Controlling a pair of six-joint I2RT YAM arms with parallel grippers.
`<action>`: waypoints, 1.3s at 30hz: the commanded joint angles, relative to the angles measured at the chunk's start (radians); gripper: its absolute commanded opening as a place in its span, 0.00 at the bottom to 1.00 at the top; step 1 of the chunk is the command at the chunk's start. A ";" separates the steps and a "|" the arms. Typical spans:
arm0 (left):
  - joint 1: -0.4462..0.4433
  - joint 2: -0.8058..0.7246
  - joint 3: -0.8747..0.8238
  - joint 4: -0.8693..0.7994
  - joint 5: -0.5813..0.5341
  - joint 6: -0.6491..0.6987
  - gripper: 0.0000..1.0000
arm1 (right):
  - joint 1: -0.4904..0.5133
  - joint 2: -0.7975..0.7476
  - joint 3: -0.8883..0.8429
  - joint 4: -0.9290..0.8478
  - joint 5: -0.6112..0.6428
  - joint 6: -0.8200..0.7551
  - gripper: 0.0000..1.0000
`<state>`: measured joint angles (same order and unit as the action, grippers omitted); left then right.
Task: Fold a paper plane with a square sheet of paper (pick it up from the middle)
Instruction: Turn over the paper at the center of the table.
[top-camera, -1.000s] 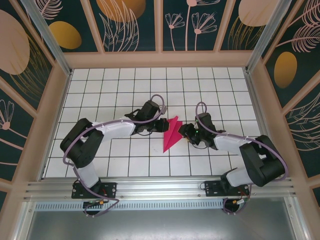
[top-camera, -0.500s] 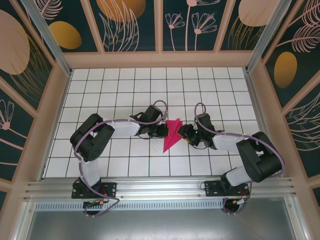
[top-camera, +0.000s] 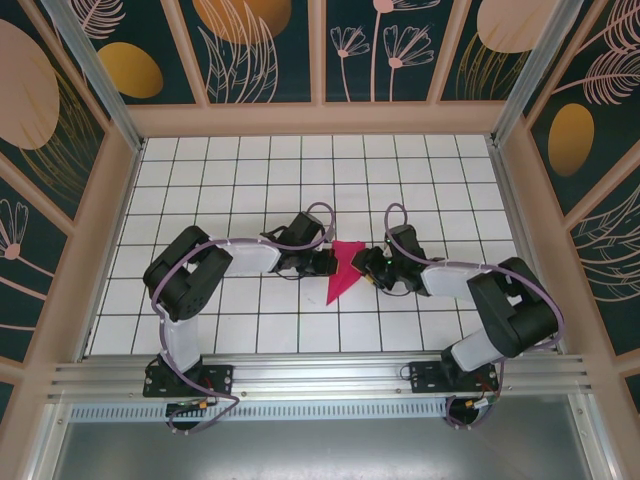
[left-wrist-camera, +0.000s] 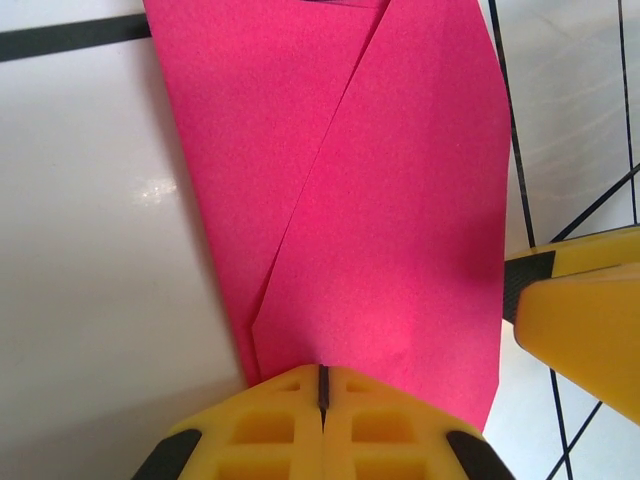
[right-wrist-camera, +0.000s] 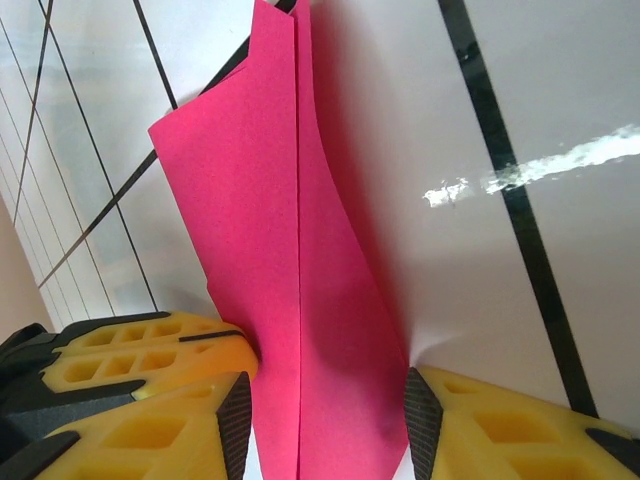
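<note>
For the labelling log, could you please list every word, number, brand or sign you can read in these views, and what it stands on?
None readable. The magenta paper plane is blank, the white tiled table bears only grid lines, the wall panels only leaf and flower patterns, and the left end effector and right end effector show no marking.
</note>
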<state>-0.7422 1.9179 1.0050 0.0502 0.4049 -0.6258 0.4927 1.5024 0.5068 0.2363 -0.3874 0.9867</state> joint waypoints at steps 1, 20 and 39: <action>-0.005 0.000 -0.026 0.004 0.029 -0.022 0.03 | 0.009 0.017 0.011 0.042 -0.015 0.007 0.47; -0.005 -0.023 -0.068 0.027 0.031 -0.033 0.02 | -0.063 0.112 0.120 0.070 -0.136 -0.188 0.54; -0.004 -0.020 -0.077 0.037 0.003 -0.048 0.00 | -0.011 0.129 0.074 0.115 -0.205 -0.211 0.53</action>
<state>-0.7422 1.9045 0.9535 0.1253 0.4187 -0.6636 0.4595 1.6447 0.6052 0.3405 -0.5831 0.7898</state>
